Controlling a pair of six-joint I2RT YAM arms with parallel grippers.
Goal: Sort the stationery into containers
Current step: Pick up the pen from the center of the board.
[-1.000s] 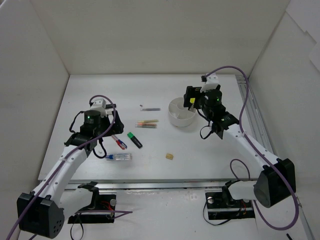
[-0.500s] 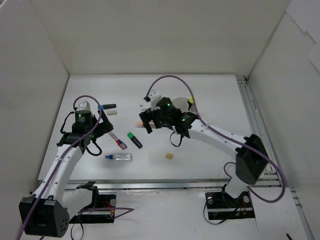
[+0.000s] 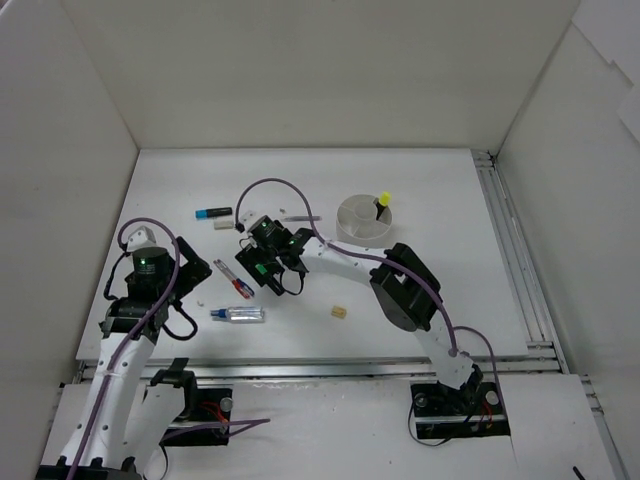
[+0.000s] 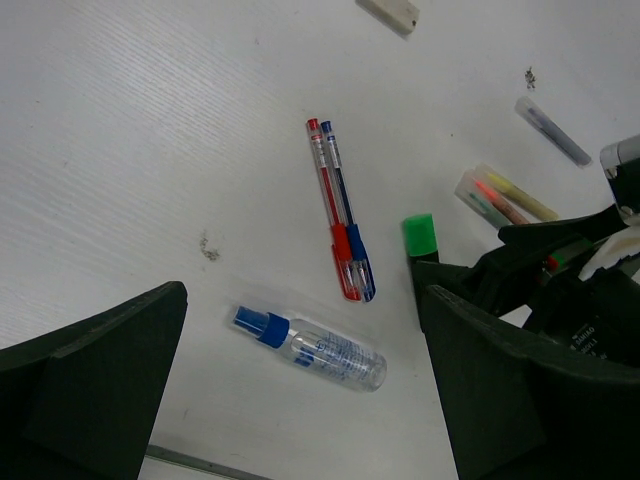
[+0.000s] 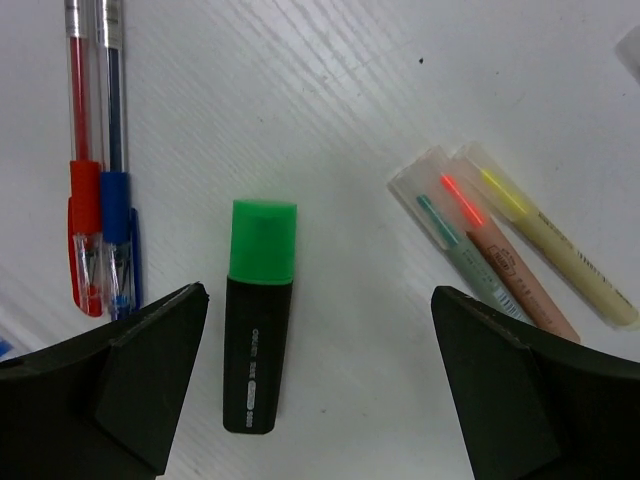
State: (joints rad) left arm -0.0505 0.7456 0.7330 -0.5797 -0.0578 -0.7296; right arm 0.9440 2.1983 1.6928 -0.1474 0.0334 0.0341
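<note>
The green-capped highlighter (image 5: 260, 330) lay on the surface at lower left of the right wrist view. Its long axis ran up-down with the cap uppermost, between the spread, empty fingers of the right tool (image 5: 318, 298), crosswise to their closing line. That arm was nearer. The left tool (image 4: 300, 300), also open, hovered to the left of the clear marker (image 4: 320, 348). The barrel print was too small to read. The white organizer (image 3: 350, 228) sat upper right of centre in the top view.

Organizer (image 3: 350, 232) sits far right, one highlighter (image 3: 383, 203) standing in it. 2nd highlighter (image 5: 258, 340) lies left of it, btwn pens (image 4: 342, 250) on its left & pencils (image 5: 490, 245) to its right, apart from both. Marker (image 3: 238, 314) lies nearer than pens; eraser (image 3: 340, 313) well right of marker. 3rd highlighter (image 3: 213, 212) far back-left, 2nd eraser (image 3: 223, 224) just beside it.
</note>
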